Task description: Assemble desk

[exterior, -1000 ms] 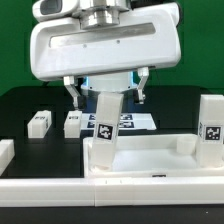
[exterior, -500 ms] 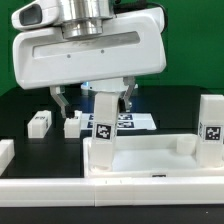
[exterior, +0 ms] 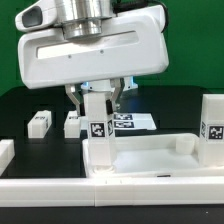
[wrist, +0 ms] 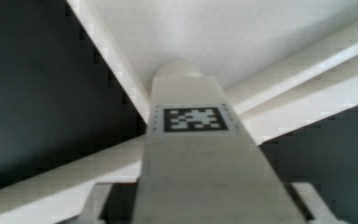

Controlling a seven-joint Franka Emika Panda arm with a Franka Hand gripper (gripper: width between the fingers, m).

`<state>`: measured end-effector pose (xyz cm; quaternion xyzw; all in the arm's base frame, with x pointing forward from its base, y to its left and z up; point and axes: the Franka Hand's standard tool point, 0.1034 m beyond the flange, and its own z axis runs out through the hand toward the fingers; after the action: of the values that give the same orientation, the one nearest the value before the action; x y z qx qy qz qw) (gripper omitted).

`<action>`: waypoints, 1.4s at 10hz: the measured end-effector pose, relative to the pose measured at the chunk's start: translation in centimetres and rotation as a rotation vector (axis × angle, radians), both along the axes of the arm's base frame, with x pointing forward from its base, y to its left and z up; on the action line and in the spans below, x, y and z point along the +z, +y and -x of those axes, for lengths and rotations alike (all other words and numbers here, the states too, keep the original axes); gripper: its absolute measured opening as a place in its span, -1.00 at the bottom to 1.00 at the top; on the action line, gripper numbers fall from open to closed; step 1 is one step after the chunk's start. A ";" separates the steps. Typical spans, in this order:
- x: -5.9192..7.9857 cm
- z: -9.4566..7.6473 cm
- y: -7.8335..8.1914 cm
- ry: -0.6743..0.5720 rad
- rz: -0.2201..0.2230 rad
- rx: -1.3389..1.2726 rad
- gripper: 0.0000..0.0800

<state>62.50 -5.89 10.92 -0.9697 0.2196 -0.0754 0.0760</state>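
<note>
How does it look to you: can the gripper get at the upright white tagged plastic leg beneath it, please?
Yes: the gripper straddles the white tagged leg, one finger on each side, the leg in between. It has closed on the leg.

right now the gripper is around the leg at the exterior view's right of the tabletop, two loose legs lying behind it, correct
No: in the exterior view the gripper is around the leg at that view's left of the tabletop; the right leg stands untouched. Two loose legs do lie behind.
</note>
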 end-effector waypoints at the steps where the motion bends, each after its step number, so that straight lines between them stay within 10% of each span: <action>1: 0.0 0.0 0.0 0.006 -0.012 -0.063 -0.28; 8: -0.3 -0.1 -0.3 0.105 -0.175 -0.878 -0.27; 9: -0.3 -0.1 -0.3 0.100 -0.170 -0.843 -0.27; 12: -0.2 -0.3 0.6 0.048 -0.057 -0.355 0.54; 14: 0.0 0.1 1.3 0.049 -0.025 -0.082 0.61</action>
<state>62.36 -4.64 10.88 -0.9604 0.2619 -0.0521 0.0793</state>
